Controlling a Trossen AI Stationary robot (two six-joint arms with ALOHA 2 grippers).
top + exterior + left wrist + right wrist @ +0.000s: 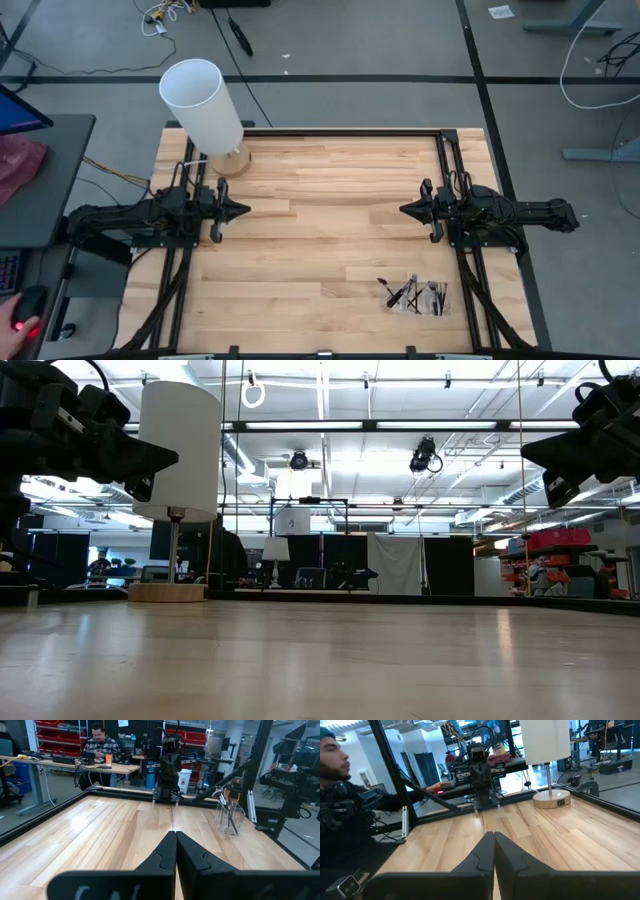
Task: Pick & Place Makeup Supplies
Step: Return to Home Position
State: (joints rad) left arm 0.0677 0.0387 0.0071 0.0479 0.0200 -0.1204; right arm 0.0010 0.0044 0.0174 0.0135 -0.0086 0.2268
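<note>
While both arms hang level above the table (320,235), facing each other across its middle, neither carries anything.

Left gripper (244,210): fingers pressed together and empty, on the table's left side, near the lamp (203,100).

Right gripper (403,209): likewise closed on nothing, on the right side.

Brushes (410,293): gathered in the clear organizer (440,303), which sits near the table's right edge on the side away from the lamp, well apart from both grippers. In the left wrist view it appears upright, with dark handles leaning inside. In the high view one dark handle reaches past the organizer's left side. Whether it rests inside or on the wood cannot be told.

Stage, as judged: sorting looks finished and the arms are at or close to their parked pose.

Hazards, as judged: the organizer is light and top-heavy with long handles, so any sweep of the right arm toward that corner could tip it and scatter the brushes. If the protruding handle is in fact loose, one brush remains unplaced. A person sits just beyond the table's edge in the right wrist view, within reach of a sudden arm motion.
</note>
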